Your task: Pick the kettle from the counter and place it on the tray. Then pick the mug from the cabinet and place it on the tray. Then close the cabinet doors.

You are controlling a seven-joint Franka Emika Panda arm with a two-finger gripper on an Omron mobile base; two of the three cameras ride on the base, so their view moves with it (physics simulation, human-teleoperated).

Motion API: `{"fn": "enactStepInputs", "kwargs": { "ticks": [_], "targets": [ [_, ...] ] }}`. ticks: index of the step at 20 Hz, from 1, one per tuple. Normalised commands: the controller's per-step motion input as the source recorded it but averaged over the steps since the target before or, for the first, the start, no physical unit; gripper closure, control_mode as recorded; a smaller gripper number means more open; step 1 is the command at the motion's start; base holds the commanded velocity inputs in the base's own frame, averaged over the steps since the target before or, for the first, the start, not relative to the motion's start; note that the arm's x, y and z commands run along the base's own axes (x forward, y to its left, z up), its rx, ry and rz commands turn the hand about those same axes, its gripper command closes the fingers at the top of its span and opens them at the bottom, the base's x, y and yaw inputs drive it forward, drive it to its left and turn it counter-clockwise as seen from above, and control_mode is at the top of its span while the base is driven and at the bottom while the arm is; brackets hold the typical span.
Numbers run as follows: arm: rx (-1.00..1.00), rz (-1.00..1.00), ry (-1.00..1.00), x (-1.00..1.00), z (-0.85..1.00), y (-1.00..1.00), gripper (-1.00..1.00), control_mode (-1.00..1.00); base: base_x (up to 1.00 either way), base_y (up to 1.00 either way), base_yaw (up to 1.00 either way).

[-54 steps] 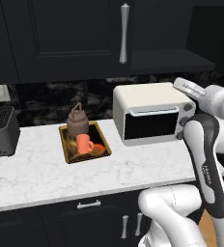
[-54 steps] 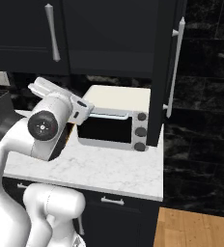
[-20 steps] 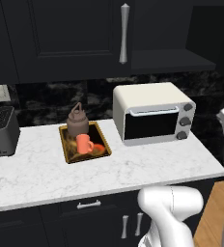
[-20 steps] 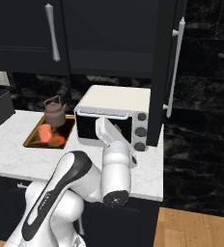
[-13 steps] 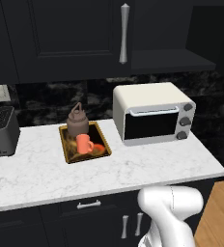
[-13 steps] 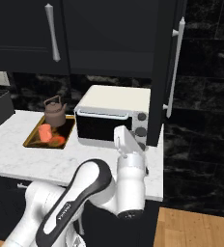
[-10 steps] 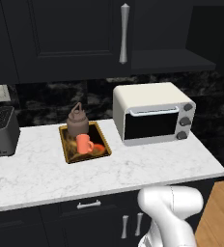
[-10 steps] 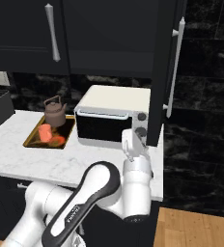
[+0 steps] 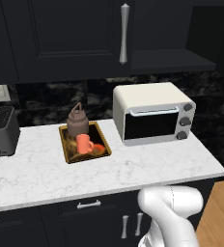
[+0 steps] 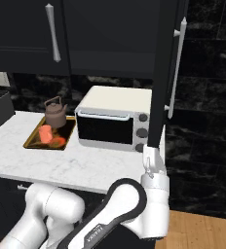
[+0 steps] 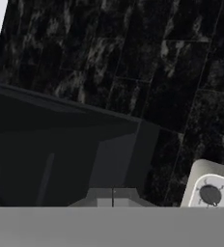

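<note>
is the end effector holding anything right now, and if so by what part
Nothing is held. The end effector is shut and empty, beside the open cabinet door's lower edge.

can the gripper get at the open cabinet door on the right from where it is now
Probably yes. In the right base view the shut gripper sits right at the lower edge of the open cabinet door, beside the toaster oven, with nothing between them; contact itself isn't clear.

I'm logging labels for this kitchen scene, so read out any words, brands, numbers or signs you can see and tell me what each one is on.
Light lettering along the white robot arm's lower link: the brand "FRANKA".
Round grey knobs on the cream toaster oven: no readable markings.
Golden-rimmed rectangular tray, brown kettle, orange mug: no text.
Nothing else legible.
</note>
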Motion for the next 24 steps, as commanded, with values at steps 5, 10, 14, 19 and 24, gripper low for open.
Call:
{"fn": "enactStepInputs", "kwargs": {
  "ticks": [5,10,14,19,24],
  "targets": [
    [0.08,0.01,0.00,-0.03,0.04,-0.22,1.00,-1.00,0.00,0.00,0.00],
    [0.07,0.08,0.00,-0.05,0.17,-0.19,1.00,-1.00,0.00,0.00,0.00],
    [0.01,0.07,-0.09,0.00,0.01,-0.01,1.00,-1.00,0.00,0.00,0.00],
    [0.09,0.10,-0.24,0.00,0.08,-0.07,1.00,-1.00,0.00,0.00,0.00],
    [0.09,0.06,-0.17,0.00,0.35,-0.10,1.00,-1.00,0.00,0.00,0.00]
  ]
}}
